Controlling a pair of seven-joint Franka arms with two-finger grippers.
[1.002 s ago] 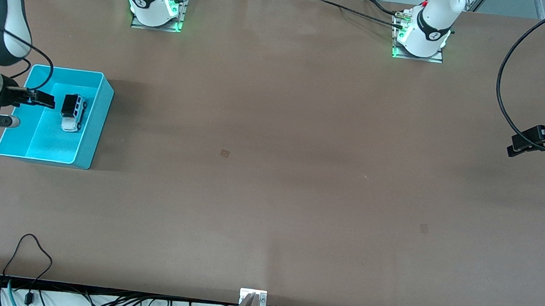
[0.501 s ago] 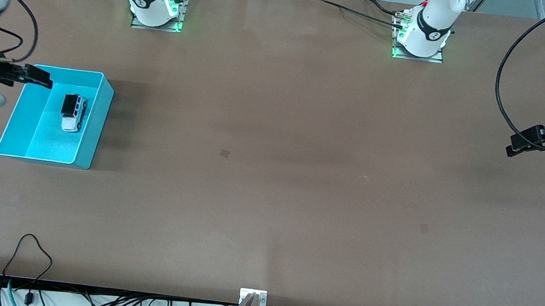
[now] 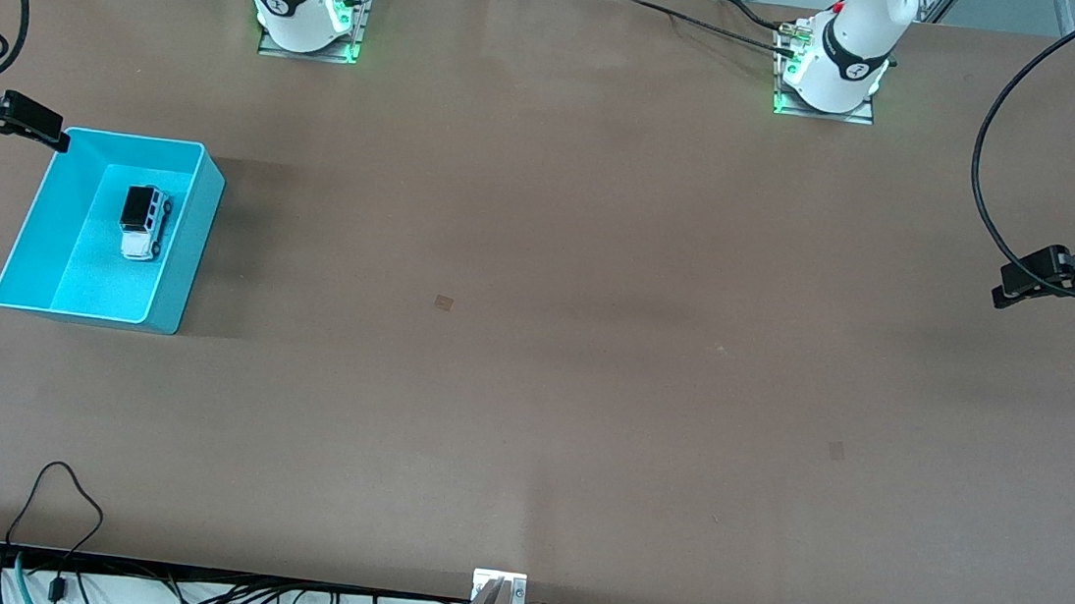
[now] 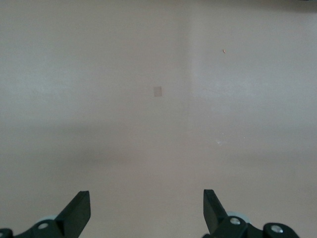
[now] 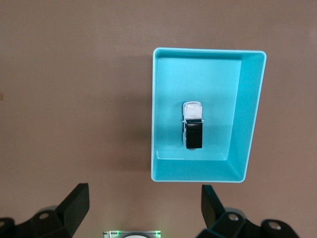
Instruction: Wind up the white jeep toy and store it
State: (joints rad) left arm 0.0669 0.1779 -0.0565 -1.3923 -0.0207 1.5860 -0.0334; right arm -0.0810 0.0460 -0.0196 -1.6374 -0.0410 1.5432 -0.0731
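Note:
The white jeep toy (image 3: 141,222) with its black ribbed roof lies inside the teal bin (image 3: 185,238) at the right arm's end of the table; it shows in the right wrist view as the jeep (image 5: 192,125) in the bin (image 5: 250,119). My right gripper (image 3: 39,127) hangs open and empty just outside the bin's corner, high above the table. My left gripper (image 3: 1018,283) hovers open over bare table at the left arm's end, and its wide-apart fingers (image 4: 79,210) hold nothing.
Both arm bases (image 3: 307,9) (image 3: 831,69) stand along the table's edge farthest from the front camera. Cables (image 3: 56,492) trail over the edge nearest the front camera. A small faint square mark (image 3: 443,303) sits mid-table.
My right gripper has lifted out of the bin and drawn back off its corner, leaving the jeep lying inside. The left arm has barely shifted.

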